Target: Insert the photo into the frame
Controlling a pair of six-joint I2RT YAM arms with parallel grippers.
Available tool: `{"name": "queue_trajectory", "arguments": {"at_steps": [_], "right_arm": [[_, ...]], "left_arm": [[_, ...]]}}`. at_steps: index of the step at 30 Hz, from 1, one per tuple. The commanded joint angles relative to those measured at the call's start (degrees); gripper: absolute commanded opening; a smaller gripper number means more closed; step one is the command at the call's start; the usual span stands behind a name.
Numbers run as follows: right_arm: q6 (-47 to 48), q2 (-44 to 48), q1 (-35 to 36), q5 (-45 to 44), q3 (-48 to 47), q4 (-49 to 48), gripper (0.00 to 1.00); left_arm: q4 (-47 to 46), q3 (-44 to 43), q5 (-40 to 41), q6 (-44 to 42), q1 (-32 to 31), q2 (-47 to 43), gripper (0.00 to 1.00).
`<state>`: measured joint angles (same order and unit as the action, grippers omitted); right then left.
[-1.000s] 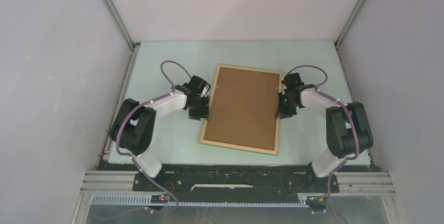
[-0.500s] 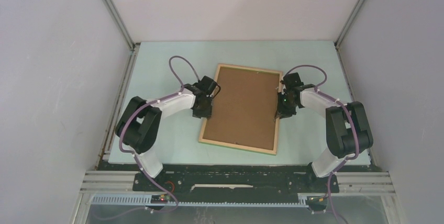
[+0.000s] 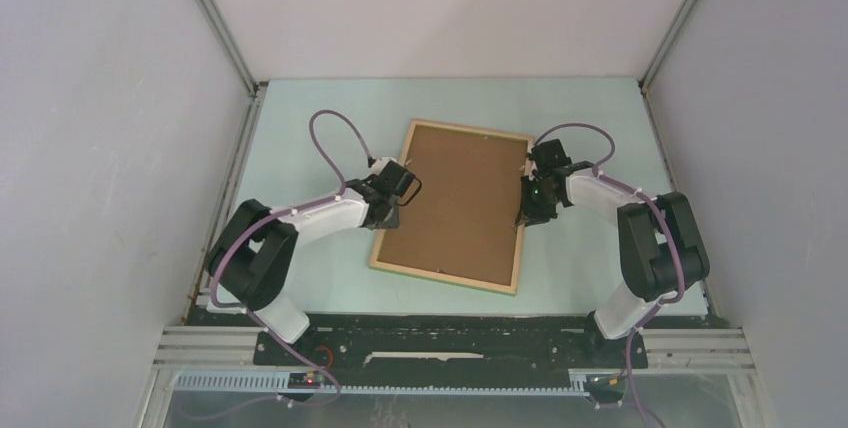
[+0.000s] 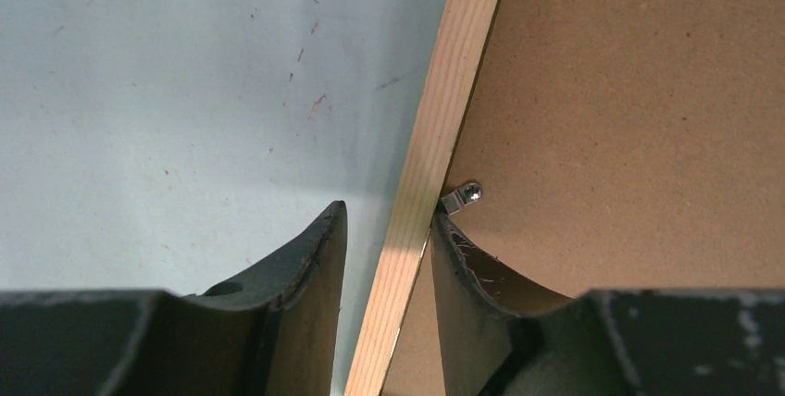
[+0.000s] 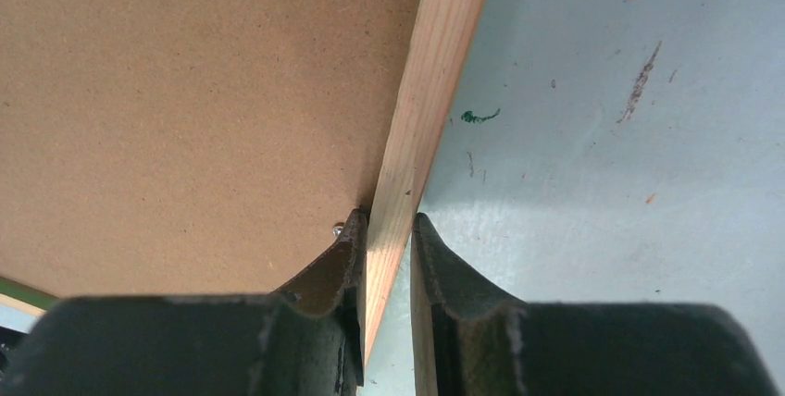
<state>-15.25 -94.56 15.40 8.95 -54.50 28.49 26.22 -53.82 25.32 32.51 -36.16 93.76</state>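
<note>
The frame (image 3: 441, 279) lies flat mid-table with its pale wood rails up and a plain brown board (image 3: 460, 203) filling it. A green strip shows along its near edge. The photo is out of view. My left gripper (image 3: 386, 215) is open astride the left rail (image 4: 444, 109), with a gap on the outer side and its inner finger by a small metal tab (image 4: 460, 197). My right gripper (image 3: 525, 214) is shut on the right rail (image 5: 435, 72), one finger over the board (image 5: 185, 91), the other on the table side.
The pale green table (image 3: 300, 138) is walled by white panels with metal posts at the far corners (image 3: 250, 83). A metal rail (image 3: 450, 343) with the arm bases runs along the near edge. A small green mark (image 5: 479, 117) is on the tabletop.
The frame has slid left, still held by my right gripper. My left arm has swung and its wrist has shifted along the left rail.
</note>
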Motion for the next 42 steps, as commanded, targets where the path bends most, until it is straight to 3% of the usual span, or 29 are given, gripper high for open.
{"name": "queue_trajectory", "arguments": {"at_steps": [1,7,10,15,21,27,31,35,42], "right_arm": [[3.1,0.2,-0.4,-2.8,-1.3,1.8,0.00],[3.0,1.1,-0.5,-1.7,-1.3,1.7,0.00],[2.9,1.5,-0.6,-1.3,-1.3,1.5,0.00],[2.4,1.7,-0.8,-0.7,-1.3,1.7,0.00],[0.2,2.0,-2.5,3.8,-1.3,0.9,0.13],[-1.9,0.0,-5.0,11.5,-3.0,-2.1,0.25],[-1.4,-1.4,-5.4,11.1,-4.9,-1.6,0.27],[-0.5,-1.6,-6.2,9.9,-5.0,-1.0,0.29],[0.2,-1.6,-6.5,9.2,-5.0,-0.8,0.29]], "left_arm": [[1.5,1.0,-5.6,-1.1,2.2,-5.2,0.44],[-1.9,5.2,-22.7,0.4,5.9,-11.4,0.63],[-3.2,5.5,-25.6,-0.2,7.7,-11.8,0.70],[-3.7,2.2,-29.1,-2.4,8.5,-5.7,0.75],[-12.9,6.0,-37.9,1.8,8.3,-3.3,0.77],[-25.0,15.9,-43.9,11.0,2.6,-9.6,0.75],[-22.2,17.7,-41.8,10.7,2.1,-13.9,0.81],[-10.8,7.9,-35.1,2.2,7.8,-12.4,0.86],[-2.0,-14.2,-29.2,-3.6,15.7,2.2,0.83]]}}
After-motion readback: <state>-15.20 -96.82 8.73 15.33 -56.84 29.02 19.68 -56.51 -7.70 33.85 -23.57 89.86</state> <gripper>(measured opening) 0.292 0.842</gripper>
